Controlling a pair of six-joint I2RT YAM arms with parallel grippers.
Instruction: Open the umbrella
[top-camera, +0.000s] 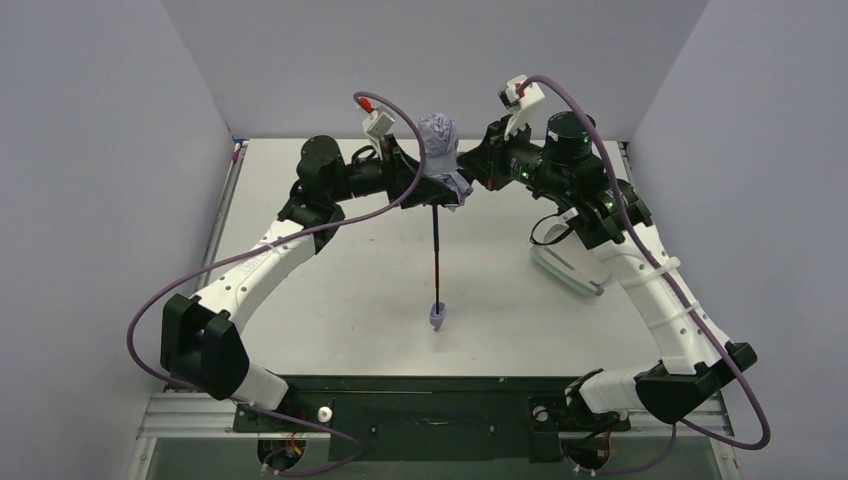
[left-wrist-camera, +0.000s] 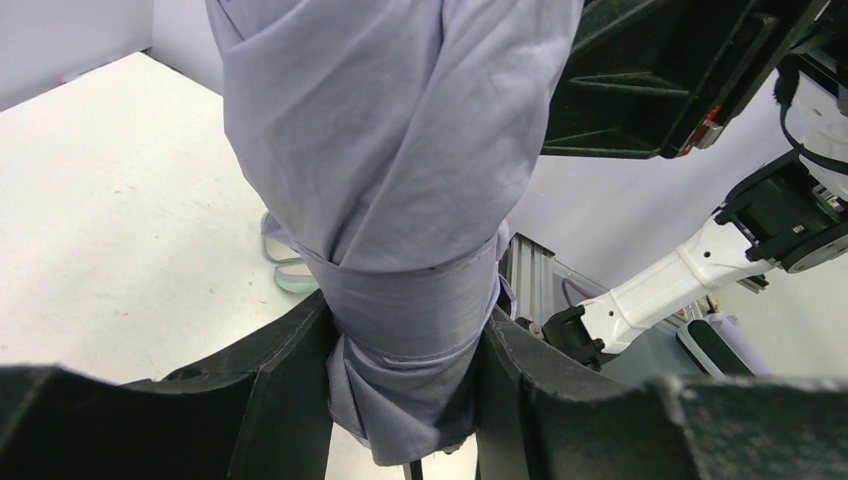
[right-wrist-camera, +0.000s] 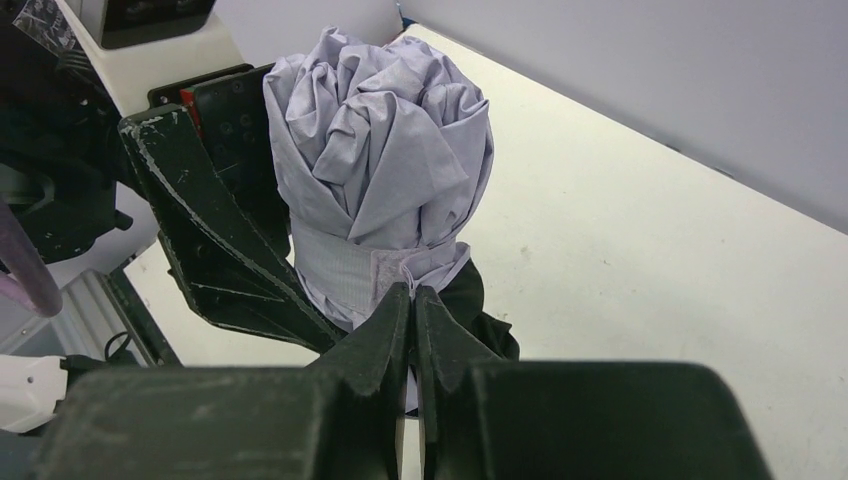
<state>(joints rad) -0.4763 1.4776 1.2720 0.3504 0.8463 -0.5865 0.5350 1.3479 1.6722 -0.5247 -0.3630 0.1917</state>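
Gripping from the left, the left claw (left-wrist-camera: 405, 345) has its two matte black plastic fingers (left-wrist-camera: 290, 350) clenched on the umbrella (right-wrist-camera: 385, 150), squeezing the rolled bundle at its flat woven strap (left-wrist-camera: 420, 300). Above that band the thin lilac-grey cloth bulges in soft crumpled folds, a rounded knob held up in the air. Below it a slim black shaft (top-camera: 437, 250) runs down to a small lilac handle (top-camera: 438, 317) close to the white table (top-camera: 330, 320). On the umbrella's right, the right claw (right-wrist-camera: 412, 300) is pinched fully together, its wedge-shaped tips meeting at the strap's fuzzy tab; whether any cloth is caught between them I cannot tell. Farther right of the umbrella, a pale oval case (top-camera: 565, 270) lies on the table.
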